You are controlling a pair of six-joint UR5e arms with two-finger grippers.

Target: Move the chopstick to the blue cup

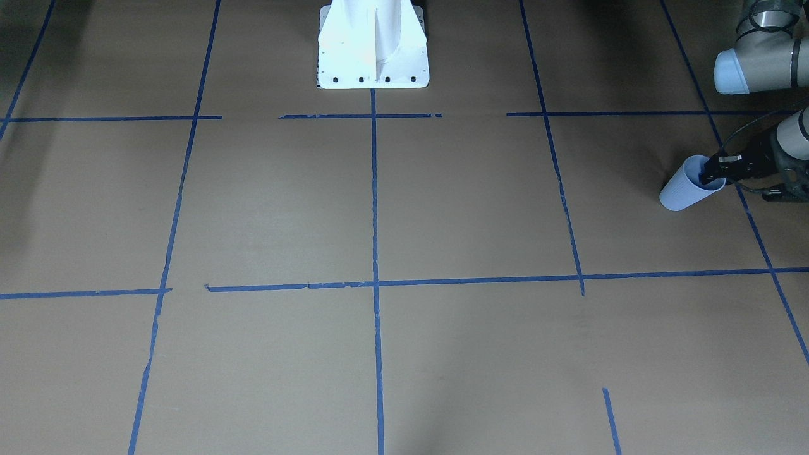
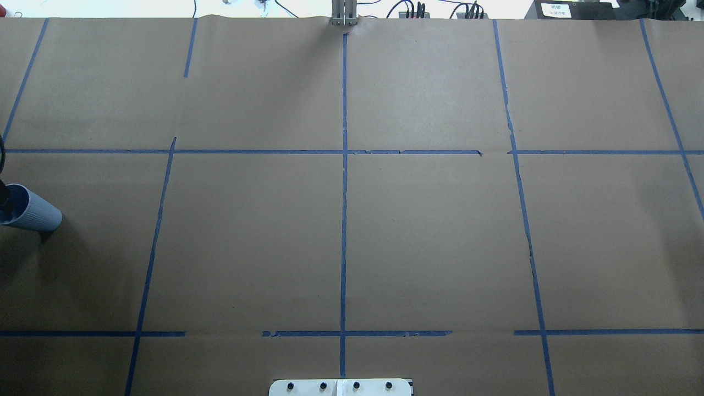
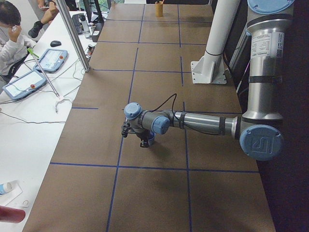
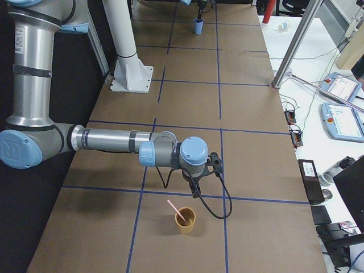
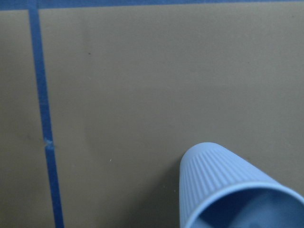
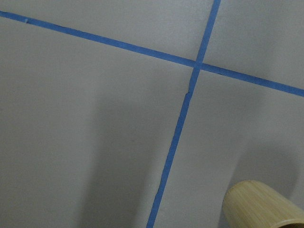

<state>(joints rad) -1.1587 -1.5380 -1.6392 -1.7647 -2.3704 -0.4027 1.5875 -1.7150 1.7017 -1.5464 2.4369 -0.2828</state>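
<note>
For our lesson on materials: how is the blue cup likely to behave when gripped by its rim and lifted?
The blue cup looks like thin ribbed paper, so probably light and easily squashed at the rim where the left gripper pinches it. Its tapered round wall would likely roll in a curve if laid down.

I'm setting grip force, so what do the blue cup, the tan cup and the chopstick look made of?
Blue cup: probably paper, matte, with fine vertical ribbing.
Tan cup: looks like bamboo or wood, with fine grain streaks.
Chopstick: pale pink; too small to tell, possibly plastic.
</note>
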